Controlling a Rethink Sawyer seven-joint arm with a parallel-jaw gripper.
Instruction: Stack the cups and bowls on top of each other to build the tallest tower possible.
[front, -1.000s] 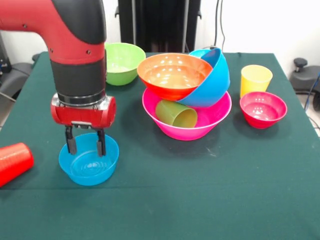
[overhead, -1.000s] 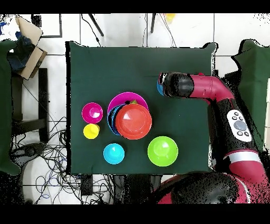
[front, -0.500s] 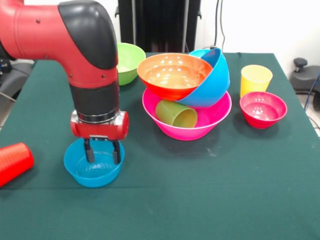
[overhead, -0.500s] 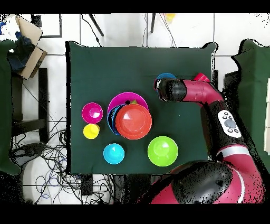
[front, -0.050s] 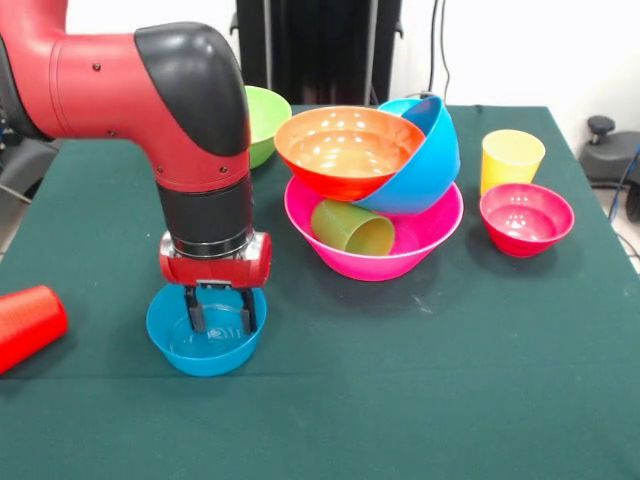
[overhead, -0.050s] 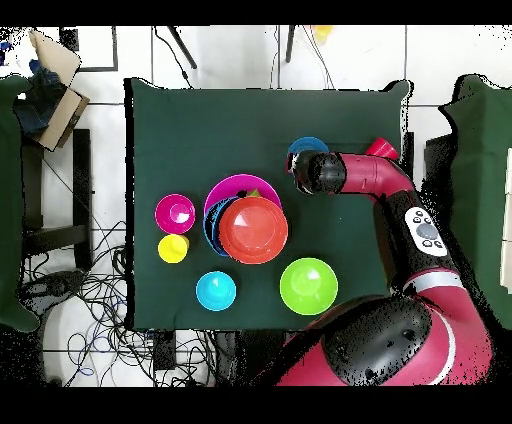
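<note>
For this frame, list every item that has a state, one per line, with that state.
gripper: open, fingers inside the small blue bowl
small blue bowl: upright on the table
red cup: on its side
green cup: on its side in the pink bowl
pink bowl: upright, tower base
large blue bowl: tilted
orange bowl: tilted
yellow cup: upright
magenta bowl: upright

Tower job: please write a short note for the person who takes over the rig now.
End effector: open, fingers down inside the small blue bowl near the table's front edge.
Tower: pink bowl as base, holding the green cup on its side, the large blue bowl and the orange bowl, both tilted.
Loose: red cup on its side, lime bowl, yellow cup, magenta bowl, cyan bowl.
Left: stack all the loose pieces.
</note>
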